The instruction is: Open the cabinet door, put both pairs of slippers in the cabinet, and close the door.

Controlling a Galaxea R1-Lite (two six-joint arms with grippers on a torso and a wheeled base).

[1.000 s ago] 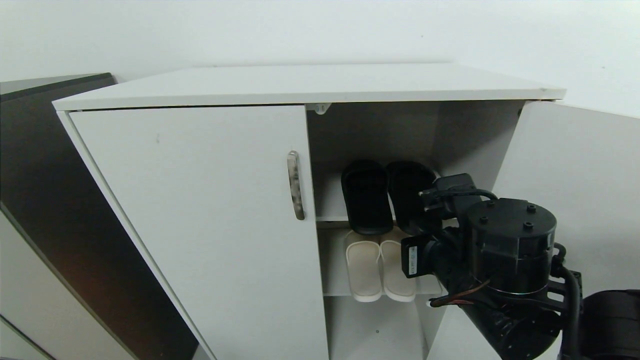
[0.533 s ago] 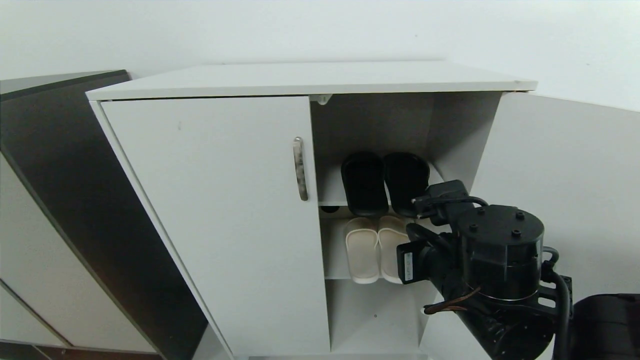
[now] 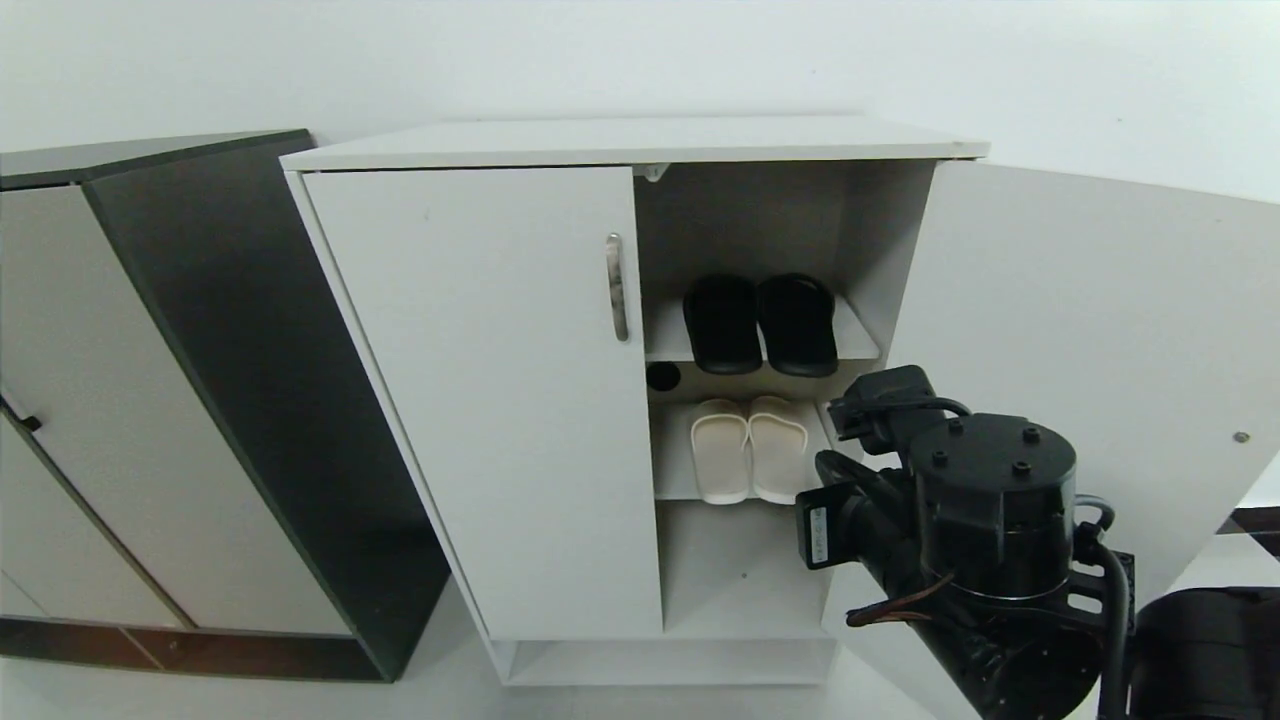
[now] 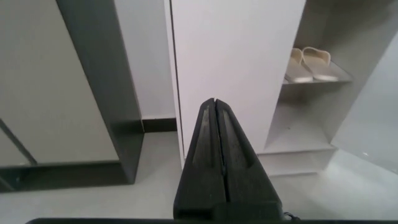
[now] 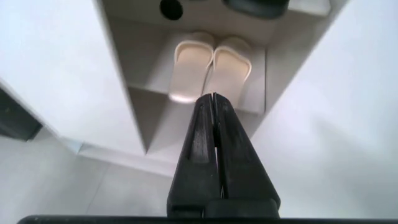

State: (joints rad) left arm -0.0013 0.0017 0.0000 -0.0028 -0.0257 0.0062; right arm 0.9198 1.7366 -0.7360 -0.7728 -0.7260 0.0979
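Note:
The white cabinet point(image 3: 480, 380) stands with its left door shut and its right door point(image 3: 1080, 340) swung wide open. A black pair of slippers point(image 3: 760, 325) rests on the upper shelf, toes inward. A cream pair of slippers point(image 3: 748, 460) lies side by side on the shelf below. My right gripper point(image 5: 214, 98) is shut and holds nothing, a short way out from the open side, level with the cream slippers point(image 5: 211, 62). My left gripper point(image 4: 214, 102) is shut and holds nothing, low before the closed door point(image 4: 236, 56), with the cream slippers point(image 4: 313, 62) off to its side.
A dark grey cabinet point(image 3: 250, 350) with pale doors stands close on the left. The shut door carries a metal handle point(image 3: 617, 288). The bottom compartment point(image 3: 740, 570) holds nothing. Pale floor point(image 3: 250, 700) spreads in front, and a white wall is behind.
The whole head picture has shifted: the camera has backed away, so the cabinet looks smaller and its base and the floor show. The slippers have not moved on their shelves.

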